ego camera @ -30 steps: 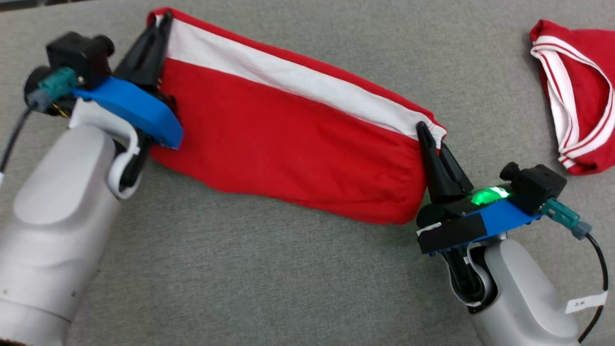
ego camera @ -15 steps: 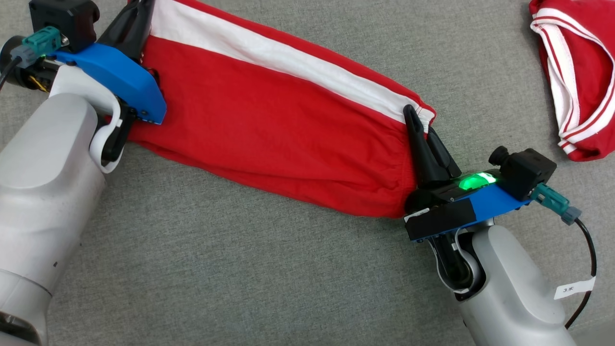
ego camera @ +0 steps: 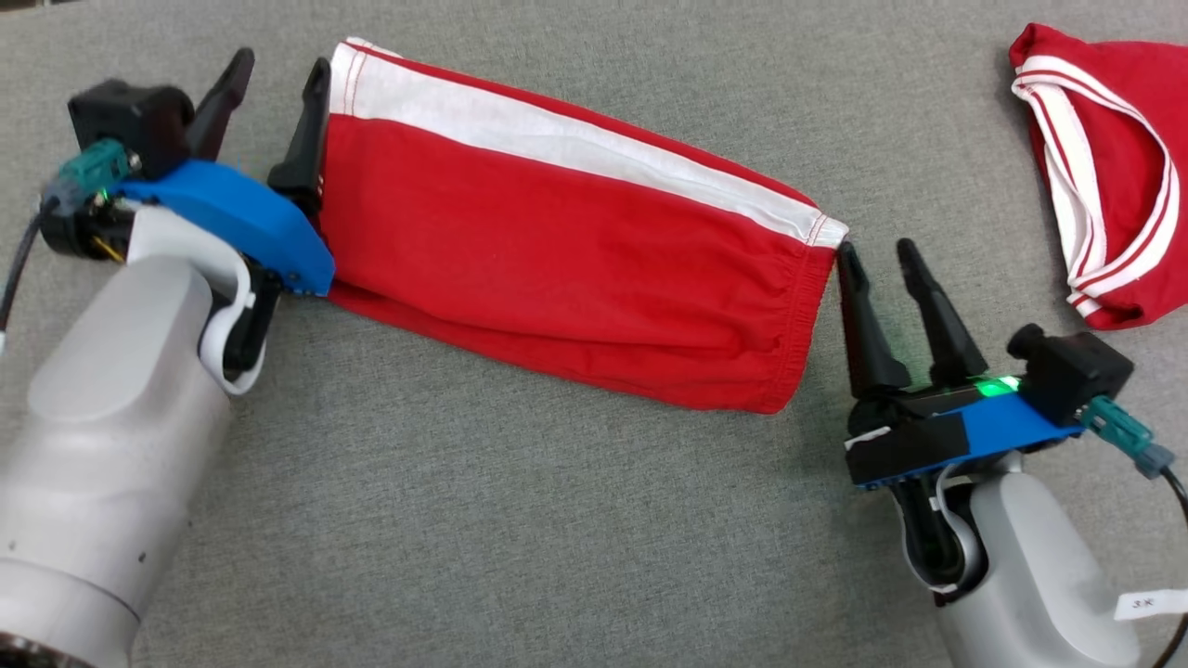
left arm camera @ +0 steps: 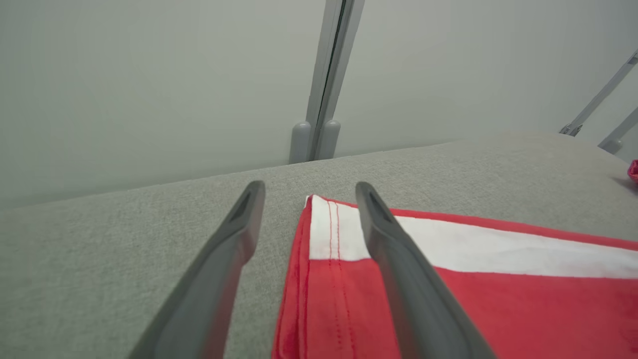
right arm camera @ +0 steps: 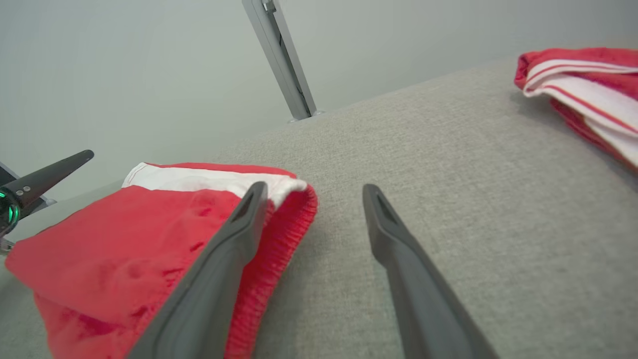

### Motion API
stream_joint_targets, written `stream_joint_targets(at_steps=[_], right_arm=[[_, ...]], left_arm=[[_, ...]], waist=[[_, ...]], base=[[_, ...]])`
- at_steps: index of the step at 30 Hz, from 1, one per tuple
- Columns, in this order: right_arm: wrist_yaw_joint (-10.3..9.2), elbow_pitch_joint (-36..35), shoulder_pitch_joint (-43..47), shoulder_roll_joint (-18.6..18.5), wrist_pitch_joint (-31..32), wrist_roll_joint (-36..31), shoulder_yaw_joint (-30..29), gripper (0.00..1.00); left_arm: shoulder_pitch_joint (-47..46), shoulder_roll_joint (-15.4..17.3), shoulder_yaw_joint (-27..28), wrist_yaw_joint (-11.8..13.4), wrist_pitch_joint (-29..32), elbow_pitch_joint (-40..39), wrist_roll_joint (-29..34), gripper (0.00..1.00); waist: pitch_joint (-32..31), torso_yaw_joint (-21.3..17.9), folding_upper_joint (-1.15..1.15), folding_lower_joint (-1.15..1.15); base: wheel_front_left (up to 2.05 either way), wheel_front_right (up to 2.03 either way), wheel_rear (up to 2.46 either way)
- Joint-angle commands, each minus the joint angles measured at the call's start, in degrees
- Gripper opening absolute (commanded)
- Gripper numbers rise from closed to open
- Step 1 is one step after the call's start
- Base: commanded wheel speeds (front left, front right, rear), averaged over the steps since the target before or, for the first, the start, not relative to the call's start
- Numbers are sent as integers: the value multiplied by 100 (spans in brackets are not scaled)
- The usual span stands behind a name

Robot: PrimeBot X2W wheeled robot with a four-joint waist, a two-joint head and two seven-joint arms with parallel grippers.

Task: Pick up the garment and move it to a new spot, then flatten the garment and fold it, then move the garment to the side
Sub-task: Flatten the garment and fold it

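Fingers of the left gripper (ego camera: 281, 61) and right gripper (ego camera: 875, 248) are spread wide, empty. An oblong red garment (ego camera: 557, 269) is laid on the woven desk (ego camera: 520, 520).

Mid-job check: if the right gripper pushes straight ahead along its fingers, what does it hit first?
Probably just the bare grey surface. The right gripper, jaws open, points past the red garment; the finger nearer it may graze the garment's white-striped corner, but depth is unclear.
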Motion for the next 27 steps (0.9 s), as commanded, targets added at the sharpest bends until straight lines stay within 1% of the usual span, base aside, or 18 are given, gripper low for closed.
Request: stream_joint_targets(at_steps=[1, 5, 10, 14, 19, 25, 26, 27], right_arm=[[0, -29, 92, -17, -27, -104, -105, 100], [0, -112, 215, 19, -27, -419, -491, 100], [0, -204, 307, 70, -27, -746, -838, 100], [0, -202, 333, 89, -27, -855, -974, 100], [0, -189, 389, 106, -27, -897, -1083, 100], [0, -177, 421, 109, -27, -977, -1169, 100], [0, -168, 429, 108, -27, -979, -1175, 100], [0, -156, 439, 109, -27, -979, -1179, 100]], left_arm=[[182, -46, 107, -3, -19, -36, 38, 100], [491, -163, 402, -3, -22, -115, 136, 100], [725, -272, 463, -3, -22, 49, 248, 100], [804, -380, 297, -3, -22, 406, 239, 100], [716, -500, 142, 20, 79, 1067, 296, 100], [788, -756, -58, 47, 619, 1714, 303, 100], [796, -790, -68, 42, 681, 1794, 295, 64], [814, -823, -77, 41, 728, 1862, 282, 19]], waist=[[-35, -3, 0, 1], [-118, -9, 0, 1], [-179, -44, 0, 1], [-245, -58, 0, 1], [-327, -36, 0, 1], [-469, 18, 0, 1], [-495, 25, 0, 1], [-525, 34, 0, 1]], base=[[0, 0, 0], [0, 0, 0], [0, 0, 0], [0, 0, 0], [0, 0, 0], [0, 0, 0], [0, 0, 0], [0, 0, 0]])
